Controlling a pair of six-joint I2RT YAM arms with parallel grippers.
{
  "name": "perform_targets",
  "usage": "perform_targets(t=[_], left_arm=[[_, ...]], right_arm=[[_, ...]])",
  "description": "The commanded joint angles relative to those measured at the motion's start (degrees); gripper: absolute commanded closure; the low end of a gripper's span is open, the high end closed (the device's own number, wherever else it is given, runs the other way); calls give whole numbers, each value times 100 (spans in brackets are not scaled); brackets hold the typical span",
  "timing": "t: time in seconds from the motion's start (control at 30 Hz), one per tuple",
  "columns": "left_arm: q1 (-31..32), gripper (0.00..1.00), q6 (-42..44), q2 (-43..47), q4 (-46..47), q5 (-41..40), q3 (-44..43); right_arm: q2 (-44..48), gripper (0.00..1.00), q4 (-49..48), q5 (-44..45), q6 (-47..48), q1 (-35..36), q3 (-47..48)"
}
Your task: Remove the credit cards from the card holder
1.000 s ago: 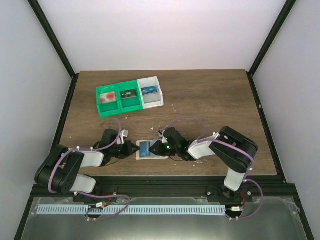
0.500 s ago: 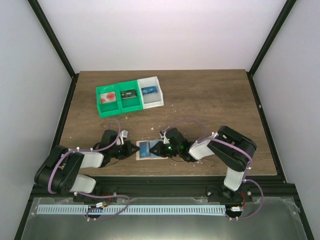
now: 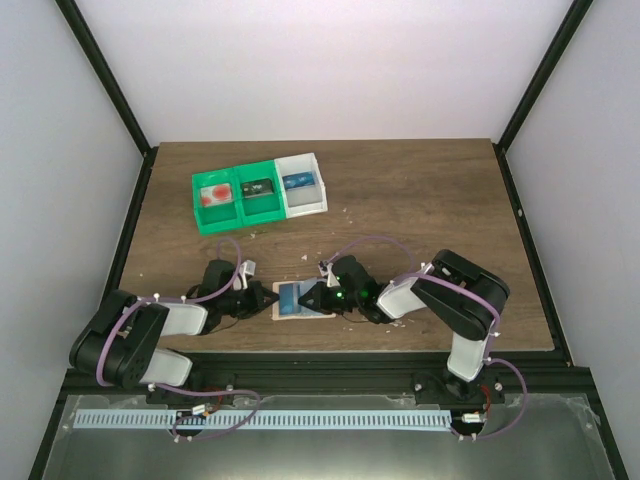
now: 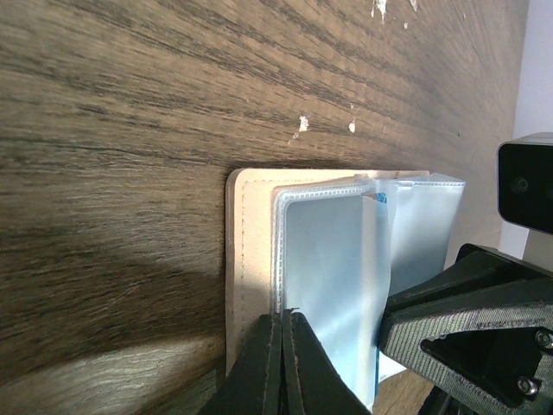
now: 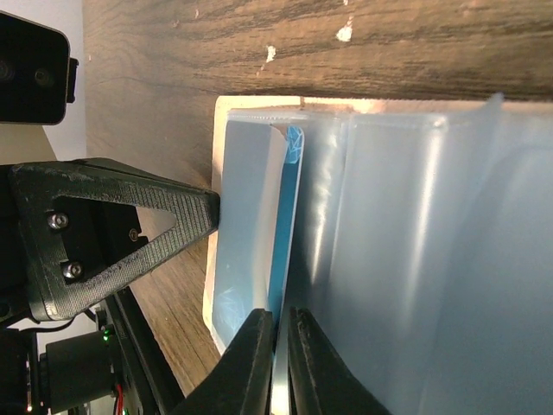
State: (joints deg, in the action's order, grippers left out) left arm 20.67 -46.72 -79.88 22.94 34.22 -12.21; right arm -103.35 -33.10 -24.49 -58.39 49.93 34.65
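The card holder [image 3: 290, 304] lies open and flat on the table [image 3: 420, 190], near its front edge, between the two arms. Its tan cover is below and its clear plastic sleeves [image 5: 415, 259] are fanned on top.

The left end effector [image 3: 262, 298] comes from the left side. Its fingers are fully together with nothing between them. The tips rest on the left part of the holder, just where the tan border meets the first sleeve.

The right end effector [image 3: 310, 297] reaches in from the right, so the two stand almost tip to tip over the holder but do not touch. Its fingers are nearly together, with only a thin slit between them. The edge of a blue card [image 5: 283, 226] runs into this slit. The card is still mostly inside its sleeve, in the left half of the holder. If the fingers pinch also the sleeve, I cannot tell.

Far back on the left of the table stand two green trays [image 3: 240, 216] and one white tray [image 3: 306, 205] in a row, well apart from the holder. They contain a red and white card [image 3: 215, 195], a dark card [image 3: 259, 188] and a bluish card [image 3: 296, 182], one in each.
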Motion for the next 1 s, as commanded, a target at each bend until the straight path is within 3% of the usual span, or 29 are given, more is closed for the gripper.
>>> perform_targets(t=[0.0, 0.23, 0.4, 0.97], left_arm=[[62, 100, -17, -73, -159, -66, 97], [69, 100, -26, -45, -149, -69, 140], [69, 100, -25, -78, -158, -97, 131], [69, 96, 110, -143, -375, -260, 24]], right_arm=[[-70, 92, -230, -111, -52, -32, -27], [-203, 93, -432, -239, -126, -35, -46], [-145, 100, -469, -235, -116, -41, -103], [368, 99, -672, -206, -95, -256, -697]])
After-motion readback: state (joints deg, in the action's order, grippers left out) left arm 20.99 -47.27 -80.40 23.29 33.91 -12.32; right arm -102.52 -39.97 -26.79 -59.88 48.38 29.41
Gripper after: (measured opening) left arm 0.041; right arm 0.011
